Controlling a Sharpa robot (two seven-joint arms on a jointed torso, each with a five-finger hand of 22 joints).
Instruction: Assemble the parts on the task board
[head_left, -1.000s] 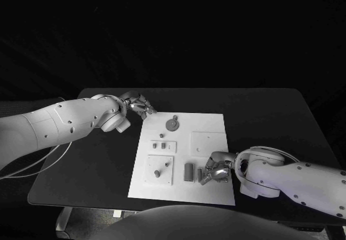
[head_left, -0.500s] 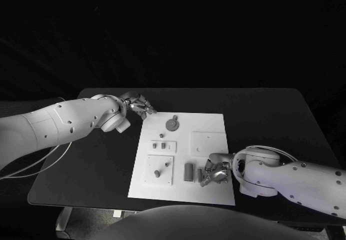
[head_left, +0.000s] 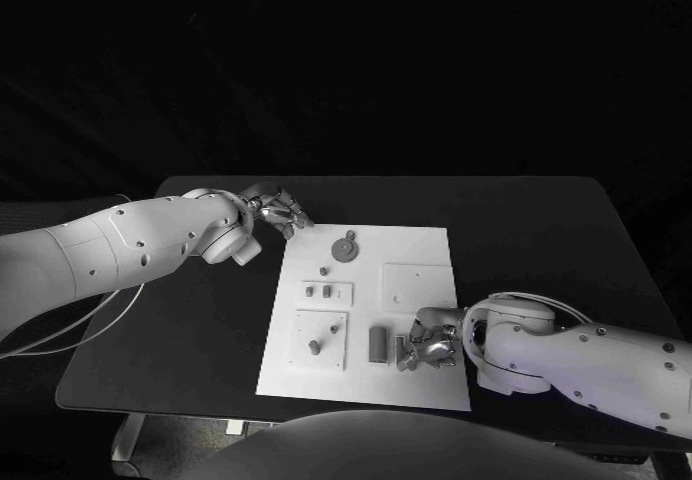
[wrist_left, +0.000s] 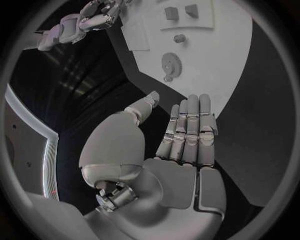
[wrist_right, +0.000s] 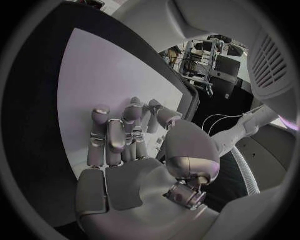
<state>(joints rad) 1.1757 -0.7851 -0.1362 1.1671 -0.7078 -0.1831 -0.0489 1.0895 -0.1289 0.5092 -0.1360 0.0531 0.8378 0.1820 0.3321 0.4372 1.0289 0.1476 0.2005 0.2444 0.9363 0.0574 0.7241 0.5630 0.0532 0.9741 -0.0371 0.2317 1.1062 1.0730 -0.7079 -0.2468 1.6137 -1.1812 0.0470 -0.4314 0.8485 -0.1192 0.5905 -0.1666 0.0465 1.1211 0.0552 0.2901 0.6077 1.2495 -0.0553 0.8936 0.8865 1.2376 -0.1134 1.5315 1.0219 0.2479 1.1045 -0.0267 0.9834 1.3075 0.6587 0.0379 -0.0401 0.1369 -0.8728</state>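
Right robot hand (head_left: 430, 345) slightly lower on task board (head_left: 418, 250)

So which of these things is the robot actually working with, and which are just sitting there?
Part of the job:
- task board
- small parts on it
- round part near its far end
- right hand, over the board's near right area
- left hand, off the board's far left corner

Just there:
- black table

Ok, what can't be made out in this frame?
- Head view: whether the right hand holds a part; its fingers hide what lies under them on the board.
- Right wrist view: fingers cover the board beneath.
- Head view: parts too small to tell shapes.
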